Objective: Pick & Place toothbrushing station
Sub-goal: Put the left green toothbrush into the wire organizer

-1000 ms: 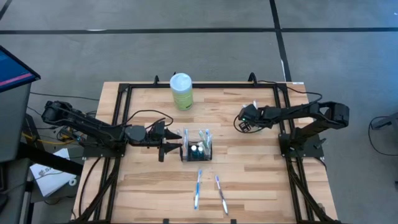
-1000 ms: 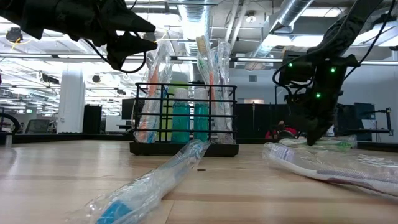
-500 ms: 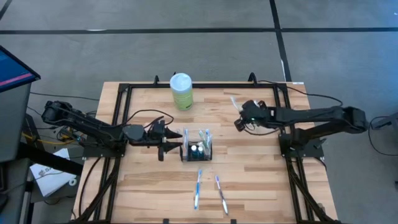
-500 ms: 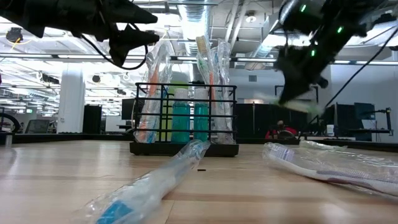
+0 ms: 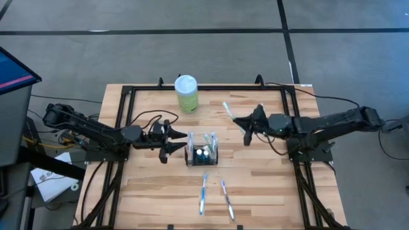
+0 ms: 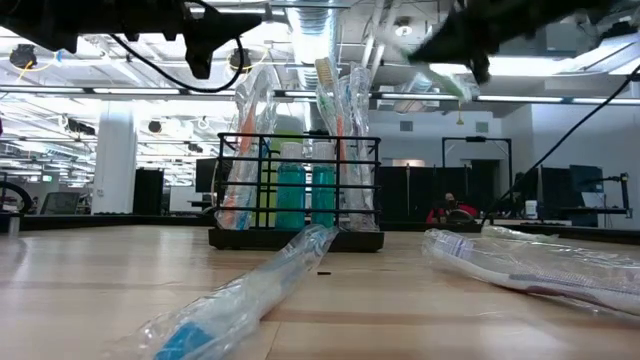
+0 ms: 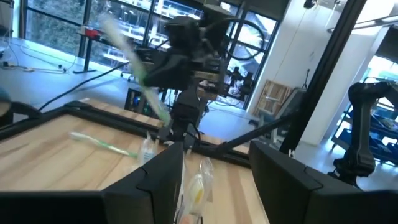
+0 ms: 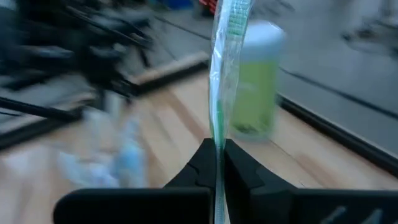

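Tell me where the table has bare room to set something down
Bare wood lies on the table right of the two loose toothbrushes, and left of the green bottle. It is crowded around the caddy, between both hands.

The floor (image 5: 192,51) around the table is grey, crossed by dark lines; a blue-topped unit (image 5: 13,70) stands at the left edge of the high view; across the room, the low view shows an open ceiling with silver ducts (image 6: 470,25) and strip lights; a white column (image 6: 115,160) rises on the left; dark cabinets (image 6: 400,195) line the far side; tall glazed panels (image 7: 130,37) and a white pillar (image 7: 298,56) appear in the left wrist view.
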Robot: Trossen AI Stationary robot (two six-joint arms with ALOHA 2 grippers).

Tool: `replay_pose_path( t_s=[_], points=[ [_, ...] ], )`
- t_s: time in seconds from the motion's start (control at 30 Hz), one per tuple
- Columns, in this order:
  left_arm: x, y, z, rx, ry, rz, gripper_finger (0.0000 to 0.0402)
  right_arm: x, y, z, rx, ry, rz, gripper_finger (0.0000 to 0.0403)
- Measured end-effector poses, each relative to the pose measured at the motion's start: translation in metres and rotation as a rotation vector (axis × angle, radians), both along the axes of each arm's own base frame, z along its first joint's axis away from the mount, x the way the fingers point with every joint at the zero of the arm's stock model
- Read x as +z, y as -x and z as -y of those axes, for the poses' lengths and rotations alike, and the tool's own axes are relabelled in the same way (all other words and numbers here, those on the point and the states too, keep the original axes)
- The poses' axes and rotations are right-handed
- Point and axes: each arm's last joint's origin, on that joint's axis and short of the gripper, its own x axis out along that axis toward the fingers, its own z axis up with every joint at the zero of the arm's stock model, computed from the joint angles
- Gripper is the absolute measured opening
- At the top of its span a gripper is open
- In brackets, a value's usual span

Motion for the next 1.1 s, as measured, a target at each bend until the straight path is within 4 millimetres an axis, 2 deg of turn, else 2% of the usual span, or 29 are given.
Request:
replay_pose_path(
  t_s=[0.17,0.37,0.5,0.8,0.97,1.1],
  points=[
    [0.002,0.000,-0.003,0.012,0.005,0.024,0.0179,0.009,-0.013,-0.019,0.141,0.044,0.144,0.0000],
    [0.010,0.001,-0.006,0.028,-0.007,0.104,0.0179,0.005,-0.032,-0.031,0.211,0.068,0.225,0.0000],
    [0.014,0.001,-0.006,0.029,-0.020,0.142,0.0179,0.002,-0.048,-0.035,0.272,0.069,0.234,0.0000],
    [0.014,-0.007,-0.004,0.026,-0.036,0.197,0.0179,0.015,-0.087,-0.047,0.368,0.101,0.252,0.0000],
    [0.021,-0.021,-0.001,0.006,-0.071,0.213,0.0179,0.017,-0.100,-0.050,0.380,0.111,0.241,0.0000],
    [0.026,-0.030,0.001,0.014,-0.105,0.221,0.0179,0.018,-0.102,-0.051,0.380,0.117,0.239,0.0000]
  ],
)
